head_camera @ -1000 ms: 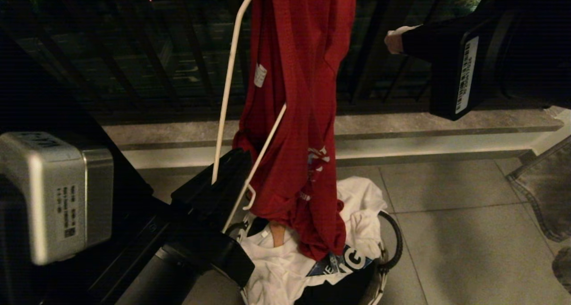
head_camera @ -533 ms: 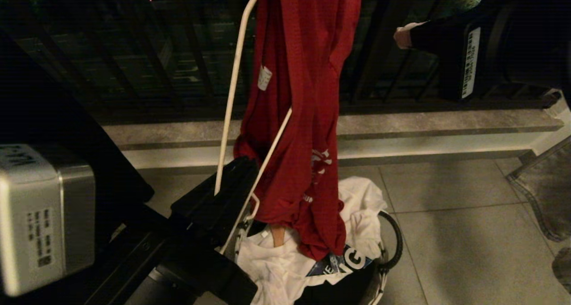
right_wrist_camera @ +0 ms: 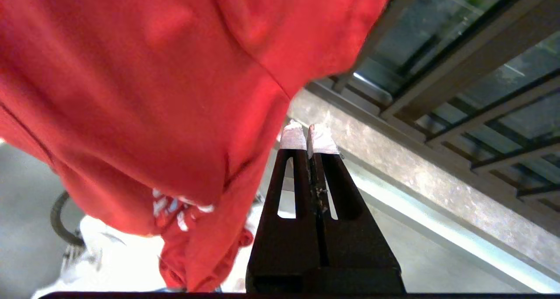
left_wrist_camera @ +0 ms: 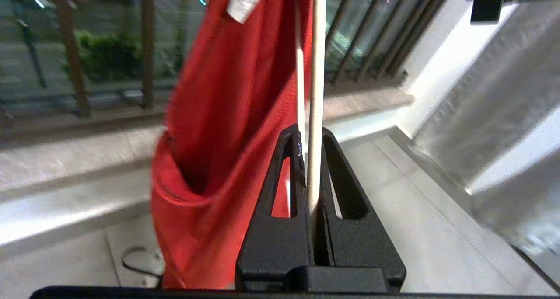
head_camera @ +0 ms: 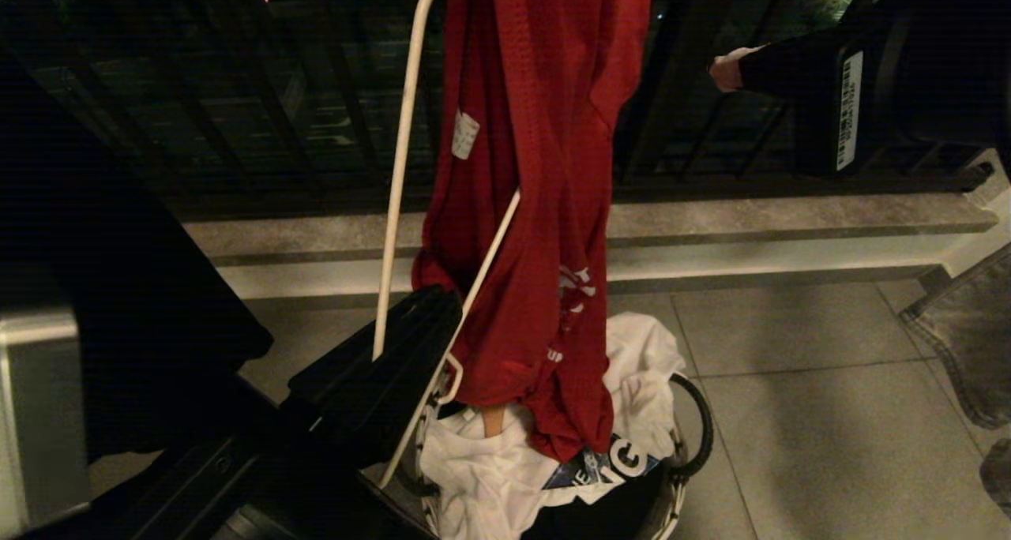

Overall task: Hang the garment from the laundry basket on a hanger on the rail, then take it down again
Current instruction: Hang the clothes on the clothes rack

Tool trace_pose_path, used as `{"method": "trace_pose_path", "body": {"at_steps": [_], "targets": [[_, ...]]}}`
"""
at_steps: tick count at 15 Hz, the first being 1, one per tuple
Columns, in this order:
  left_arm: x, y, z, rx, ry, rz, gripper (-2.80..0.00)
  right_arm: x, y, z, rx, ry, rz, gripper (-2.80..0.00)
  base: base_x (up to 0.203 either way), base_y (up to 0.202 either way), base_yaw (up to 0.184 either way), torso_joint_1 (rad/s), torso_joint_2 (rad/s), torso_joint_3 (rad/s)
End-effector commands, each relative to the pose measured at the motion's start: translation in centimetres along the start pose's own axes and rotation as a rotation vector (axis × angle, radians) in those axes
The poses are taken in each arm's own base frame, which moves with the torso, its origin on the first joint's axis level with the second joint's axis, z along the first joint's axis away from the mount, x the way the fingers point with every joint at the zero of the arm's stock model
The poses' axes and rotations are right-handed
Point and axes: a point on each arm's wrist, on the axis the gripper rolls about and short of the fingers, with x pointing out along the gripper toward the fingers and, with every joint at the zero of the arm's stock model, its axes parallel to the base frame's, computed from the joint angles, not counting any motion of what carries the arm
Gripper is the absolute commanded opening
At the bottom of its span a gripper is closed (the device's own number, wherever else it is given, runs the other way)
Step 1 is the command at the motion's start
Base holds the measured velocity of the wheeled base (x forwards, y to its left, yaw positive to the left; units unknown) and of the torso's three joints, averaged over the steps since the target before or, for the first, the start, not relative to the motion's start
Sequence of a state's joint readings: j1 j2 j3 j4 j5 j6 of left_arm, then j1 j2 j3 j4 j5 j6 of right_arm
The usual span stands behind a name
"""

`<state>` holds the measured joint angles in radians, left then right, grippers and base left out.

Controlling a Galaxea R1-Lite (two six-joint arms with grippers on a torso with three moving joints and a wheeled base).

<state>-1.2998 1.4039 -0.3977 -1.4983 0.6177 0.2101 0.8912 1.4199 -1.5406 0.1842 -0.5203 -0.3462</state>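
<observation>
The red garment [head_camera: 537,169] hangs in long folds from the thin white hanger [head_camera: 395,169], its hem reaching down into the laundry basket [head_camera: 695,429]. My left gripper [head_camera: 442,311] is shut on the hanger's wire low down, beside the cloth. In the left wrist view the hanger [left_wrist_camera: 316,93] runs straight up from between the left gripper [left_wrist_camera: 308,133] fingers, with the garment [left_wrist_camera: 218,137] alongside. My right gripper [head_camera: 723,70] is shut and empty, held high to the right of the garment and apart from it. In the right wrist view the right gripper [right_wrist_camera: 308,135] sits beside the garment [right_wrist_camera: 153,93]. The rail is out of view.
A white T-shirt [head_camera: 505,469] and a dark printed one [head_camera: 616,461] fill the basket. Dark balcony bars [head_camera: 237,129] and a stone ledge [head_camera: 790,216] stand behind. Grey denim cloth [head_camera: 964,343] hangs at the right over the tiled floor.
My right gripper has drawn a little to the right, away from the garment. My left arm has shifted, its wrist sliding out at the left, and the hanger with the garment has swayed slightly.
</observation>
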Motion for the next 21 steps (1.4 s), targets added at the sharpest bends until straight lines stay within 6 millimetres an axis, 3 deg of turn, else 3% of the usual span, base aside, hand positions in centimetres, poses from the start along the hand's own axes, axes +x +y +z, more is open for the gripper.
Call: {"method": "trace_pose_path", "body": {"at_steps": [1,11,21], "targets": [[-0.3,0.2,0.3,-0.014,0.010,-0.002,-2.80,-0.4,-0.6,0.1,-0.003,0.005,-0.003,-2.80,0.000,0.000,0.000,0.000,0.00,0.000],[-1.4,0.3,0.1,-0.089,0.074,-0.108,-2.80,-1.4,-2.2,-0.1,-0.020,0.039,0.030,-2.80,0.000,0.000,0.000,0.000,0.00,0.000],[-2.4,0.3,-0.5,-0.103,0.112,-0.189,-2.80,-2.3,-3.8,0.2,-0.031,0.068,0.200,-2.80,0.000,0.000,0.000,0.000,0.00,0.000]]}}
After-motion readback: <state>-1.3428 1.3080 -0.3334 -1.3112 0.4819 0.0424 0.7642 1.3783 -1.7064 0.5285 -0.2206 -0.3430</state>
